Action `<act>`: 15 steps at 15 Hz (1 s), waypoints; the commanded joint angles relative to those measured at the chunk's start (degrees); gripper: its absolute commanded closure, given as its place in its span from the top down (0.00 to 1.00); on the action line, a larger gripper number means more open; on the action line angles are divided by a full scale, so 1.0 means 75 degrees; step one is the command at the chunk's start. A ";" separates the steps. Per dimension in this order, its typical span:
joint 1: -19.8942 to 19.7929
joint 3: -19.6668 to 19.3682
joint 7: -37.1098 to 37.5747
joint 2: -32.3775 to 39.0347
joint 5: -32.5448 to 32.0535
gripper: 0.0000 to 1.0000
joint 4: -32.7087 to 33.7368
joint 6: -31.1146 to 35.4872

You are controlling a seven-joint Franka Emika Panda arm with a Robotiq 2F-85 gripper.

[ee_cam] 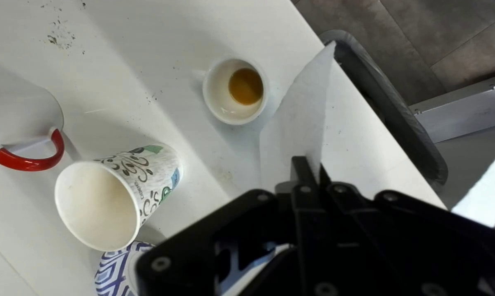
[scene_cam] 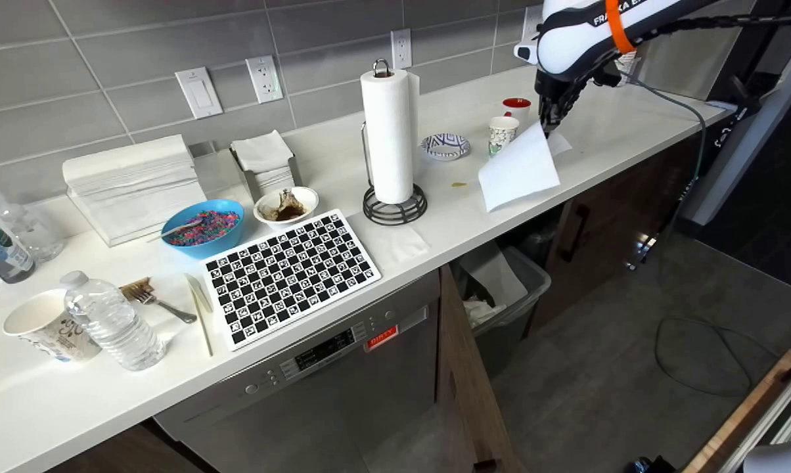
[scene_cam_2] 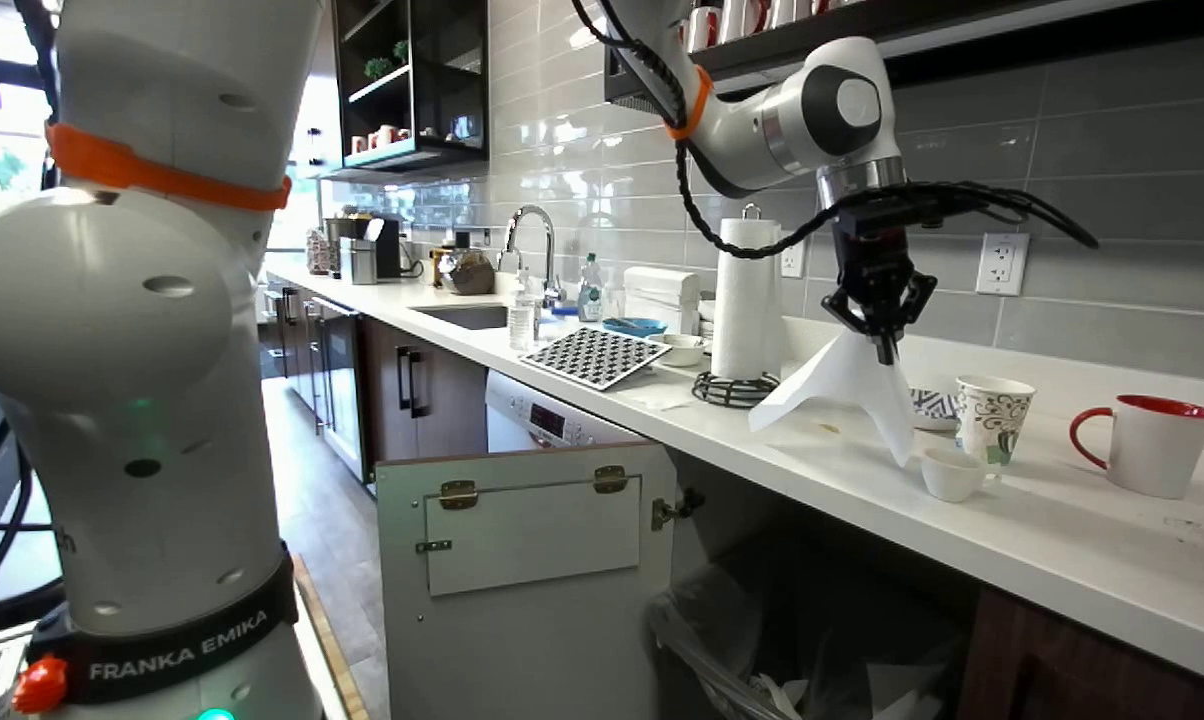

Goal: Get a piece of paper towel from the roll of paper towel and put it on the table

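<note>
Currently, gripper (scene_cam_2: pixel 887 348) pinches piece of paper towel (scene_cam: pixel 519 169); should lower onto table (scene_cam: pixel 461 210), clear of small cup (scene_cam_2: pixel 950 476), before release.

Limp white sheet (scene_cam: pixel 519 172) over the table (scene_cam: pixel 458 213) — contact unclear — near the upright roll (scene_cam: pixel 389 138)

decent gap on the table (scene_cam: pixel 449 217) between towel roll (scene_cam: pixel 387 141) and sheet (scene_cam: pixel 519 169); past that, kinda cramped; small cup (scene_cam_2: pixel 952 478), paper cup (scene_cam_2: pixel 992 412) and mug (scene_cam_2: pixel 1157 450) in the way
</note>
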 commanded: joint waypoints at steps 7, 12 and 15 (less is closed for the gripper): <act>-0.0072 0.0008 0.0557 0.0950 -0.0095 0.00 0.0636 0.0216; -0.0092 0.0018 0.0683 0.1255 -0.0115 0.00 0.0943 0.0130; -0.0096 0.0017 0.0721 0.1361 -0.0139 0.00 0.1052 0.0100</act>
